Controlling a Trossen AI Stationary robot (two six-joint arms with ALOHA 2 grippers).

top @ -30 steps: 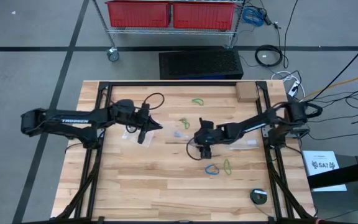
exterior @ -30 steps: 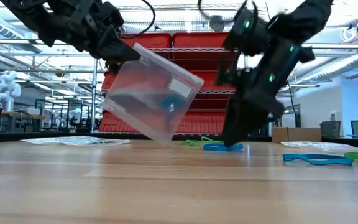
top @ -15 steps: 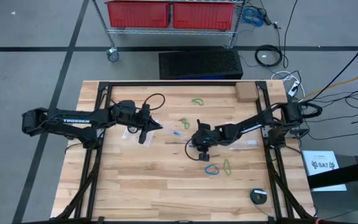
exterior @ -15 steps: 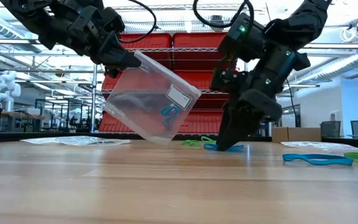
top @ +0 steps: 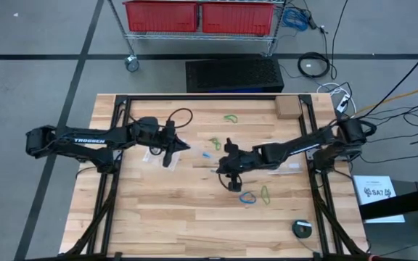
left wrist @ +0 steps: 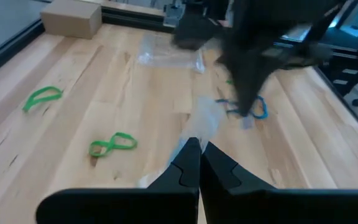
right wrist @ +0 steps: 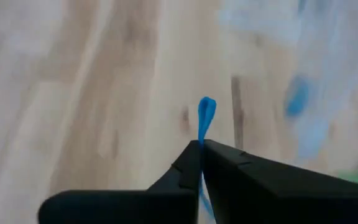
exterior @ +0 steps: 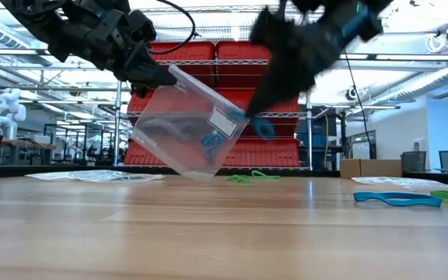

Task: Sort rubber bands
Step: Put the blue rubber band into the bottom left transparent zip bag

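My left gripper [exterior: 152, 76] is shut on a clear plastic bag [exterior: 193, 128] that hangs above the table's middle. A blue rubber band [exterior: 211, 141] lies inside it. Right of the bag, my right gripper [right wrist: 201, 144] is up in the air, shut on another blue rubber band [right wrist: 206, 115]; in the high view this gripper [top: 222, 161] is near the centre. Loose bands lie flat on the wood: green ones [top: 230, 118] [top: 215, 143] [top: 265, 193] and a blue one [top: 247, 197]. My left gripper pinches the bag's upper edge [exterior: 167, 76] between its two fingers, coming from the table's left and slanting down. The bag hangs tilted below the fingers, clear of the table. My right gripper pinches the thin blue band between its fingertips. A short loop of it [right wrist: 206, 107] sticks out past the tips. The fingers slant down, and the band is lifted clear of the table.
Another clear bag [top: 289, 167] lies flat under the right arm, and one more [top: 151, 154] under the left arm. A cardboard box [top: 287, 107] stands at the far right corner. A small round grey object [top: 302, 228] sits near the front right.
My right gripper has shut on the blue band that lay on the table. It has then risen and swung toward the bag, lifting the band clear of the wood. The bag has swung slightly in my left gripper.
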